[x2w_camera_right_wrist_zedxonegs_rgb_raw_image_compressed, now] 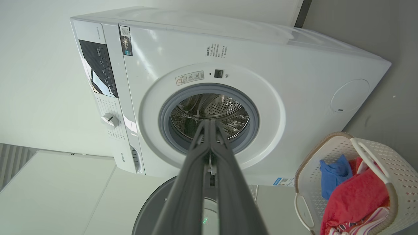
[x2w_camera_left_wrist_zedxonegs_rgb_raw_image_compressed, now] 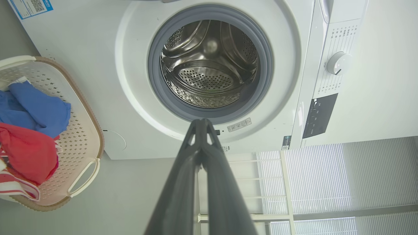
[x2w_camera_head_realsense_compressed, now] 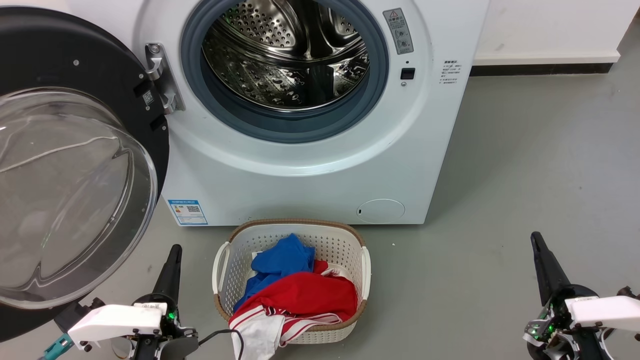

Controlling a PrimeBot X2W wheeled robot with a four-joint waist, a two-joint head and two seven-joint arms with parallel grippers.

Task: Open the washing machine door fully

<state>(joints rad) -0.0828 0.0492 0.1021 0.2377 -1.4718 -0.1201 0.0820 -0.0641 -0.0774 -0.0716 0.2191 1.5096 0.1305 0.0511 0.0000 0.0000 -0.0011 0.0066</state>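
Observation:
The white washing machine (x2w_camera_head_realsense_compressed: 310,170) stands ahead with its steel drum (x2w_camera_head_realsense_compressed: 287,55) exposed inside the grey rubber ring. Its door (x2w_camera_head_realsense_compressed: 70,165), a black disc with a clear glass bowl, is swung wide to the left on the metal hinge (x2w_camera_head_realsense_compressed: 162,77). My left gripper (x2w_camera_head_realsense_compressed: 172,252) is shut and low at the left, just right of the door's lower edge and apart from it. My right gripper (x2w_camera_head_realsense_compressed: 536,239) is shut at the lower right, far from the machine. The left wrist view shows the machine (x2w_camera_left_wrist_zedxonegs_rgb_raw_image_compressed: 137,49) and my left gripper (x2w_camera_left_wrist_zedxonegs_rgb_raw_image_compressed: 200,121); in the right wrist view the machine (x2w_camera_right_wrist_zedxonegs_rgb_raw_image_compressed: 294,75), my right gripper (x2w_camera_right_wrist_zedxonegs_rgb_raw_image_compressed: 210,121) and the door's edge (x2w_camera_right_wrist_zedxonegs_rgb_raw_image_compressed: 153,209) show.
A white laundry basket (x2w_camera_head_realsense_compressed: 345,240) holding blue, red and white clothes sits on the grey floor right in front of the machine, between my grippers. A white wall with a dark skirting (x2w_camera_head_realsense_compressed: 540,69) runs at the back right. Open floor lies to the right.

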